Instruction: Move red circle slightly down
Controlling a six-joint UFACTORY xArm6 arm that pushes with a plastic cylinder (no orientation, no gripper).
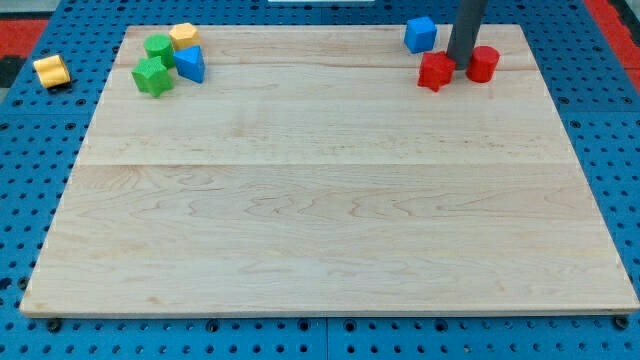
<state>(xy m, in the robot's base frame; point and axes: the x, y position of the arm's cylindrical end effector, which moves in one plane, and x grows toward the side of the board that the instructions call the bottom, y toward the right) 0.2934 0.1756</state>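
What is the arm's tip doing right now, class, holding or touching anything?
My tip: a bare rod, holding nothing; it sits between the red star-like block and the red circle. Contact cannot be told.

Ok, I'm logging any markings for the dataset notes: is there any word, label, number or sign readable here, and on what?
None: no text shows on the wooden board, the blocks, including the red circle, the rod above my tip, or the blue pegboard.
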